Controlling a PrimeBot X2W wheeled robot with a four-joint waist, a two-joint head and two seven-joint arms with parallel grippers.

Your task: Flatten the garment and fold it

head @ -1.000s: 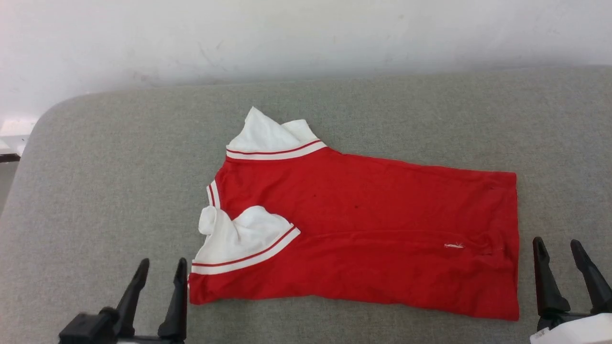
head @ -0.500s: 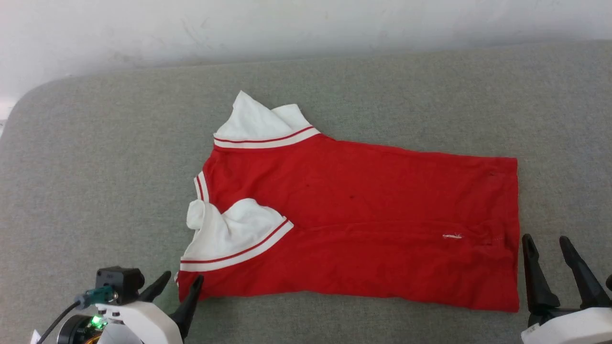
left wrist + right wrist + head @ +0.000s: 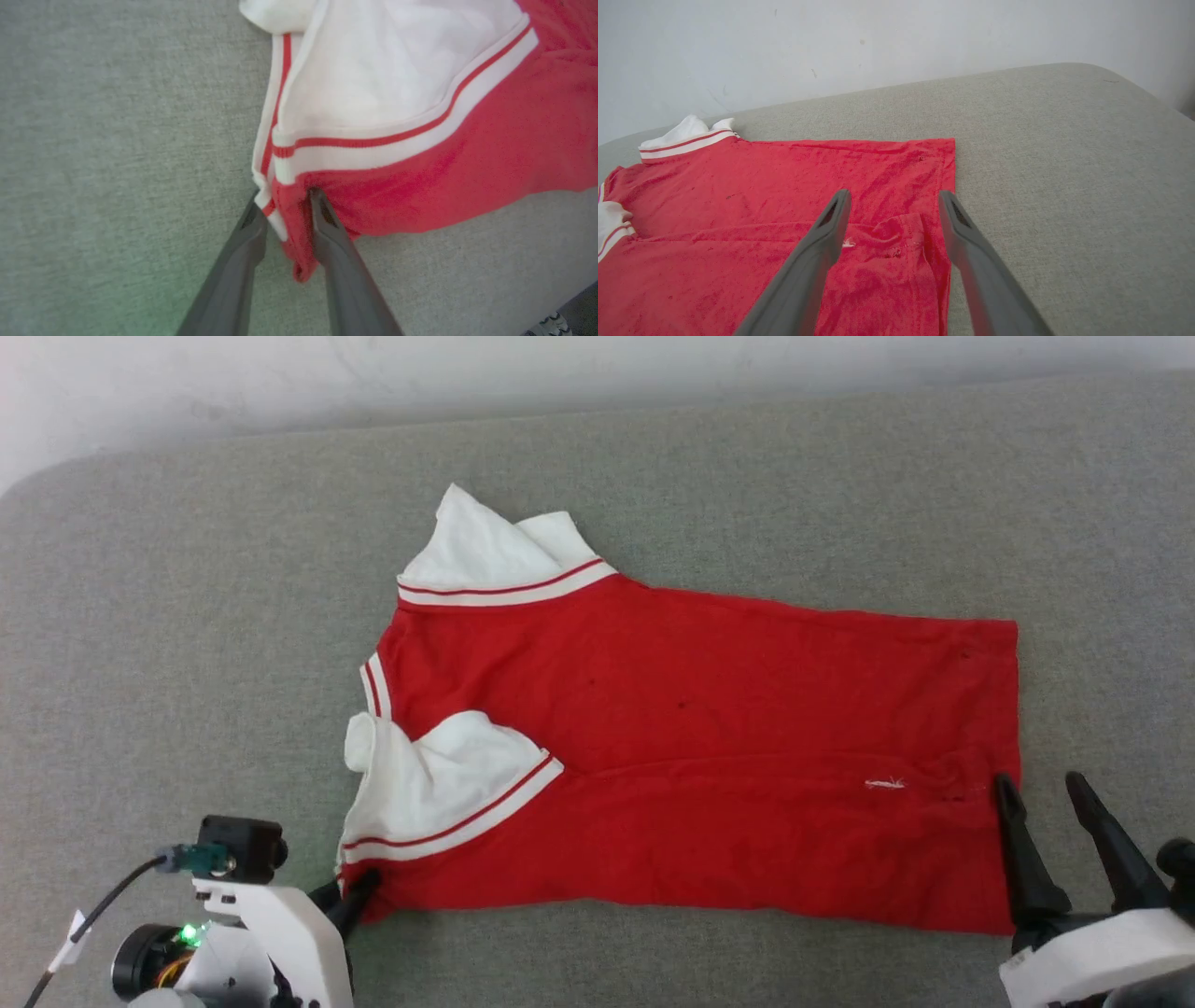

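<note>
Now, cloth: red soft-cloth jersey shirt [image 3: 728, 775], white sleeves, on grey woven worktop [image 3: 187, 616].
Left end effector [image 3: 286, 196]: clamped on bunched corner.
Right end effector [image 3: 894, 193]: spread apart over hem.

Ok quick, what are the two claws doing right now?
Left gripper: shut on the shirt corner.
Right gripper: open, holding nothing.

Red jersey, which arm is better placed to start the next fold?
Left, probably. The left tool pinches the jersey's near sleeve-side corner between its fingers, while the right tool hangs open over the hem corner, gripping nothing.
</note>
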